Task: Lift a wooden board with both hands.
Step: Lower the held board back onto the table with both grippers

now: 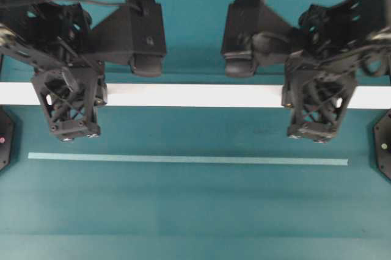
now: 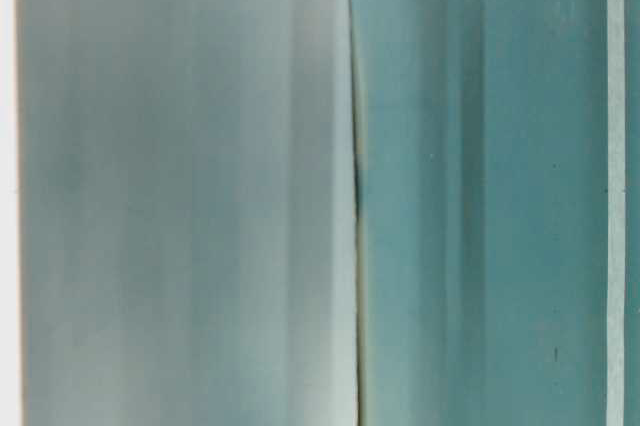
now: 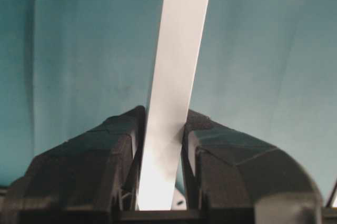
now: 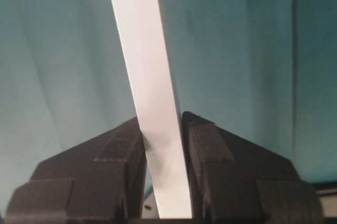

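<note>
The biggest thing was the teal table [image 1: 183, 211], spread out under everything. Over it lay the wooden board [image 1: 195, 96], long, flat and white. It ran from one side of the overhead view to the other.

My two black arms came next. My left arm [image 1: 36, 34] reached over the board near its left end. My right arm [image 1: 342, 28] reached over the board near its right end.

My left gripper [image 3: 161, 150] pointed down at the board. Its two fingers [image 3: 113, 145] were clamped on the board, one on each long edge, touching it. In my left wrist view the board ran straight away from me between them.

My right gripper [image 4: 161, 150] did the same at the other end. Its fingers [image 4: 208, 145] pressed on both edges of the board, with the white board held tight between them.

In front of the board, well apart from it, lay a thin pale teal strip [image 1: 188, 160]. It was flat on the table and ran the same way as the board, but it was shorter and much thinner.

The table-level view was too blurry for me to tell what was what.
</note>
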Robot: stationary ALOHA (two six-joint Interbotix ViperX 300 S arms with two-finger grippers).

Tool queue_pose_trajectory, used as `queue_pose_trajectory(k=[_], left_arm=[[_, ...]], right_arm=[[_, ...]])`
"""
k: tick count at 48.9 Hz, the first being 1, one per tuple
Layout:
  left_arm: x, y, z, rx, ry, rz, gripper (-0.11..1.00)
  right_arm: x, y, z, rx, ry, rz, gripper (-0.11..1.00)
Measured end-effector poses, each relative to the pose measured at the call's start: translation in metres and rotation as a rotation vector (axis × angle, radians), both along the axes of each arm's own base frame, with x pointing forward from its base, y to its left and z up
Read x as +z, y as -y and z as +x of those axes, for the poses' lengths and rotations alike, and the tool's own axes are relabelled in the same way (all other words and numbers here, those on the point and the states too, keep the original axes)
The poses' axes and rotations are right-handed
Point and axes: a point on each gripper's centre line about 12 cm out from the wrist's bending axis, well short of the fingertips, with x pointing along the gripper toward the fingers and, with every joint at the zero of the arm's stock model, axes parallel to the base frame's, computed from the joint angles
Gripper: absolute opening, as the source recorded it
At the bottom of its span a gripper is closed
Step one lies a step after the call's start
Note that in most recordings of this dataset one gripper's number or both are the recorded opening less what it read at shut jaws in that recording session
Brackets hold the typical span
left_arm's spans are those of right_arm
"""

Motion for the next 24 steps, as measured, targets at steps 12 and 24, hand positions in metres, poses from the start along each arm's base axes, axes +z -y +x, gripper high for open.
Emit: queue_pose_trajectory(k=[12,24], left_arm=[[-0.038,0.002,0.005,-0.001,-0.034,-0.002,0.18],[-0.075,0.003,0.008,-0.003,-0.014,-0.002,0.18]], right_arm=[[-0.04,-0.001,0.001,0.016,-0.012,0.0,0.21],[-0.086,-0.001,-0.003,0.022,-0.035,0.001,0.21]])
